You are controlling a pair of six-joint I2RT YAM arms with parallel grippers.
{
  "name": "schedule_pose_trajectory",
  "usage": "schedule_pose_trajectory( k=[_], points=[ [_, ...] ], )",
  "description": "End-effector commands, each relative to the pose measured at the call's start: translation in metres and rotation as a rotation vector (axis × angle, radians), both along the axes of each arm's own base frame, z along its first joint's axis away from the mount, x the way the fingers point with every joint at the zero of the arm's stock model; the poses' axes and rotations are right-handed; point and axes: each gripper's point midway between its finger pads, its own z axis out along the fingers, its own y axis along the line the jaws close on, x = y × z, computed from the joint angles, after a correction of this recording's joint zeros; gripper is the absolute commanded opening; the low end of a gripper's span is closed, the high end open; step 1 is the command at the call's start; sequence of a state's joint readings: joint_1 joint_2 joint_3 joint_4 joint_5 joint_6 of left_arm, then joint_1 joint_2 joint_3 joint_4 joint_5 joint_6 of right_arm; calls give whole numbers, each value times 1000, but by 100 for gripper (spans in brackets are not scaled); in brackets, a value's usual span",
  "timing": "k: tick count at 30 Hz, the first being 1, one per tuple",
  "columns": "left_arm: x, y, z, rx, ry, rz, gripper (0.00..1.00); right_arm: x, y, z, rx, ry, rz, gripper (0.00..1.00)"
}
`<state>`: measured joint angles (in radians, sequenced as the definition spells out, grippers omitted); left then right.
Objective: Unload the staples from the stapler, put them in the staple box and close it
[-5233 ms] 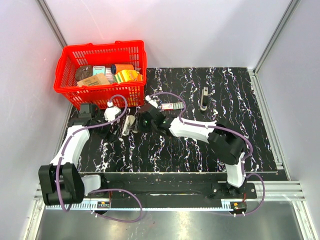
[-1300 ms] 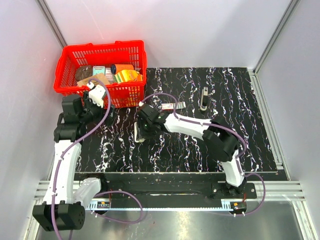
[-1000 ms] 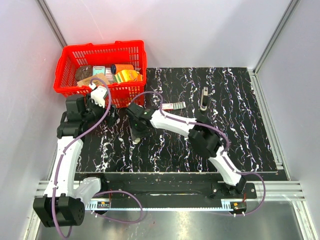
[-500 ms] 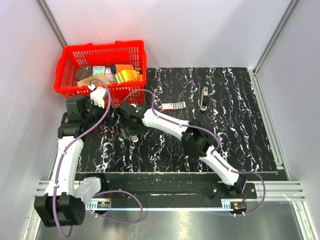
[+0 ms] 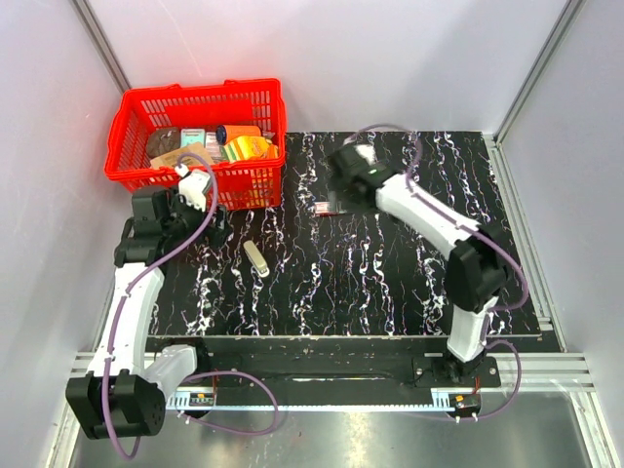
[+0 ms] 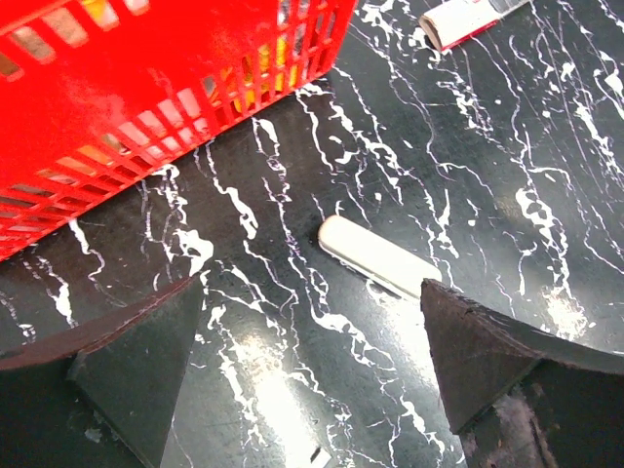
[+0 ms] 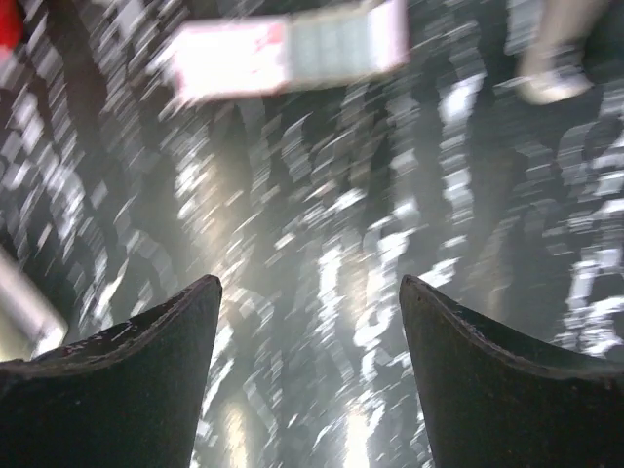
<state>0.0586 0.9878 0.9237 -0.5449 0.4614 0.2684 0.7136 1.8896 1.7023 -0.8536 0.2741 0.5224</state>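
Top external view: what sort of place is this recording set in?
Most likely a lab robot test cell rather than a home or office. Plain white panels held by aluminium posts enclose it, a black marbled mat serves as the work surface, and a metal mounting rail runs along the near edge.

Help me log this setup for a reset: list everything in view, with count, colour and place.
basket: one, red, far left corner of the mat, holding assorted packets and boxes
white bar: one, white, lying flat on the mat in front of the basket; likely the stapler
small box: one, pink and white, mid mat, partly under the right arm
mat: one, black with white veins, covering the table
left fingers: two, black, spread wide above the white bar, holding nothing
right fingers: two, black, spread wide over the mat near the small box, holding nothing
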Motion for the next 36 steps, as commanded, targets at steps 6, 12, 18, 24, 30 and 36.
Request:
schedule_pose_trajectory(
  k=[6, 12, 18, 24, 30, 36],
  points=[
    [-10, -30, -20, 53, 8, -91, 99, 97, -148, -11, -192, -93, -317, 80],
    [-14, -30, -35, 80, 40, -109, 99, 125, -176, -33, -173, -45, -353, 81],
    [-19, -37, -38, 48, 61, -127, 99, 140, -190, -54, -149, -8, -361, 81],
    [-20, -44, -36, 23, 77, -136, 99, 152, -187, -74, -89, -1, -333, 79],
    [-13, -42, -36, 3, 85, -76, 99, 160, -181, -89, -47, 11, -309, 70],
    [-10, -44, -39, 26, 94, -67, 99, 157, -182, -91, -45, 11, -311, 50]
  ],
)
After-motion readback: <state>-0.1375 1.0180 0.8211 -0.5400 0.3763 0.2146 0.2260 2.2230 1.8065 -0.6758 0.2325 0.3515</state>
